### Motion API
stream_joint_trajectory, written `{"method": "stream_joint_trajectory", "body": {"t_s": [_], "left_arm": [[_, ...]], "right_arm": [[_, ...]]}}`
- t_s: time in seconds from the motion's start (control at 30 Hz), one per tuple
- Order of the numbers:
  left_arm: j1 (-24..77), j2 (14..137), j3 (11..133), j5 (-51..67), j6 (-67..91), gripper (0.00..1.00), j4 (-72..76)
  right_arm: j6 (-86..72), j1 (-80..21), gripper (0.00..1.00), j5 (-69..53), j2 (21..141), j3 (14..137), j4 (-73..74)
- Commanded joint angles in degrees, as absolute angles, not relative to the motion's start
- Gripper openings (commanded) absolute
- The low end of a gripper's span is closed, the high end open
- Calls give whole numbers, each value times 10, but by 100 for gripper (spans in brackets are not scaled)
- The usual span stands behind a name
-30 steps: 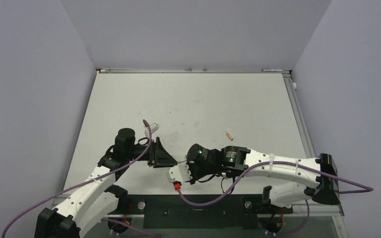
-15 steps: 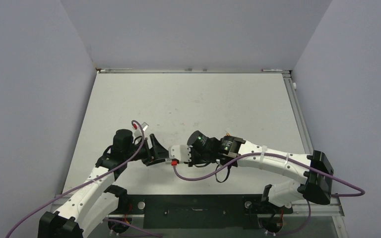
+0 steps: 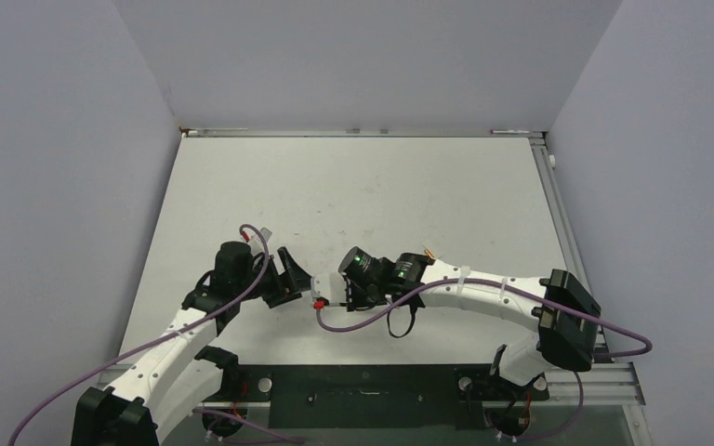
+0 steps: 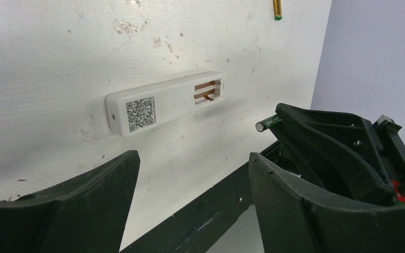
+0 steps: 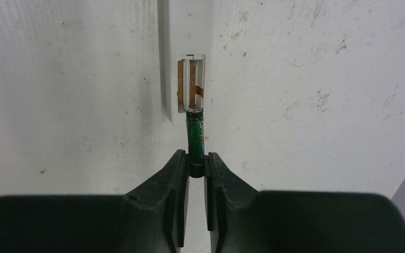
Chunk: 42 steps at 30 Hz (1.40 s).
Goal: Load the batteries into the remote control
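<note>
My right gripper [image 5: 195,154] is pinched narrow on the green battery [image 5: 195,134]. It grips one end, so most of the battery sticks out past the fingertips. From the right wrist, the free end points straight at the remote [image 4: 163,103] and lines up with the near end of its open compartment [image 5: 191,84]. From the left wrist I see a gap between the tip and the remote, with the battery off to the compartment's side. I cannot tell how high it sits above the table [image 3: 381,186].

The remote lies flat with its back up. A QR label sits near one end, and the compartment at the other end shows bare copper contacts.

My left gripper [image 4: 194,158] stands wide and holds nothing. Its fingers [image 4: 84,205] sit low on the near side of the remote, which shows in the space between them, well clear of both.

The gold battery [image 4: 277,8] lies on the table by itself, well apart from the remote and out beyond the compartment end. In the top view it just peeks out beside the right forearm.

From above, the two grippers meet almost tip to tip over the near middle of the table, left one on the left. The remote is hidden under them there — I cannot make it out in that view.
</note>
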<state>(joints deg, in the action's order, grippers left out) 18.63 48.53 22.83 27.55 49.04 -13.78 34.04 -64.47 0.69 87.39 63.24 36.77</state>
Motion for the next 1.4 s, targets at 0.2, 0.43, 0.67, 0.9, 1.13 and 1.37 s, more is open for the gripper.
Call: {"method": "stream_joint_trajectory", "body": {"t_s": [0.2, 0.43, 0.67, 0.9, 1.13, 1.37], "left_arm": [[184, 495, 219, 238, 479, 75, -112], [184, 500, 219, 239, 476, 76, -108], [184, 510, 217, 245, 476, 76, -100], [184, 516, 215, 250, 476, 76, -93], [184, 523, 214, 256, 477, 77, -84], [184, 526, 213, 258, 478, 77, -82]], "right_arm": [[362, -630, 8, 16, 928, 654, 350], [368, -624, 8, 20, 960, 668, 352], [366, -618, 9, 27, 982, 680, 350], [366, -615, 9, 29, 1000, 692, 350], [367, -613, 9, 28, 1013, 696, 351], [367, -613, 9, 24, 1023, 700, 352]]}}
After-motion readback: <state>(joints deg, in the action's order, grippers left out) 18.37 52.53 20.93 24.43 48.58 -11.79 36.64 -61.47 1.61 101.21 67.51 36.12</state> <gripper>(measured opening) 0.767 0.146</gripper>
